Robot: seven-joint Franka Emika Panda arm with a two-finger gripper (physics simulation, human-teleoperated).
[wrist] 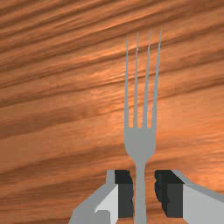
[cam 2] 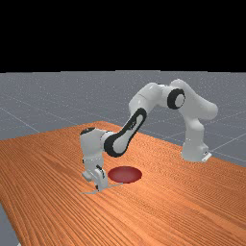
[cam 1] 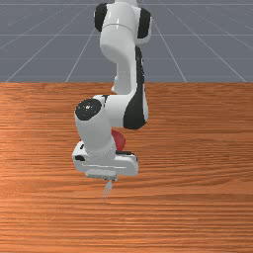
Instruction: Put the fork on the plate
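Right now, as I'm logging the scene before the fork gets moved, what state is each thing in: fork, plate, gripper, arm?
Fork: seems to lie on the table, not set on the plate.
Plate: flat on the table, partly hidden by the arm in the front view.
Gripper: open, a finger on either side of the fork's handle.
Arm: bent, reaching down to the fork.

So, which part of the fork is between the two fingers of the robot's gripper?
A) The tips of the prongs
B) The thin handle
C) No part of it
B: in the wrist view, the thin handle of the fork runs between the open fingers of the gripper, while the prongs reach out past them.
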